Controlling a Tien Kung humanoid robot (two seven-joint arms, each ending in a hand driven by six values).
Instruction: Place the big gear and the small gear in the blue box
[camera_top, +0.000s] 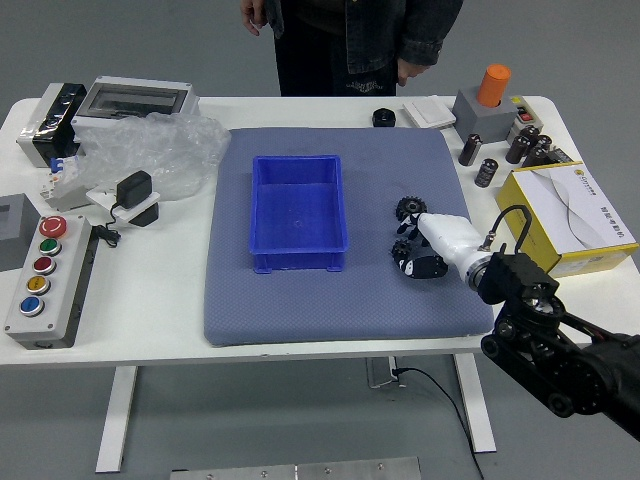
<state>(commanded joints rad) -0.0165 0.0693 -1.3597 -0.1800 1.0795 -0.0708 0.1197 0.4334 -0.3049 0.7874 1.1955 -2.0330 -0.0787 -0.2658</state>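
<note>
Right hand (447, 237): fingers parted from thumb, near small gear (401, 250)
Big gear (410, 207): small gear's twelve o'clock
Blue box (296, 208): gears' nine o'clock, mat (372, 210) between

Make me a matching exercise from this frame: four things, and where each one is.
1. big gear
2. blue box
3. orange cylinder
4. yellow box

A. atop a grey block
B. under white paper
C. right of the blue box
D. on the mat's left half

Pairs: 1-C, 2-D, 3-A, 4-B
</note>
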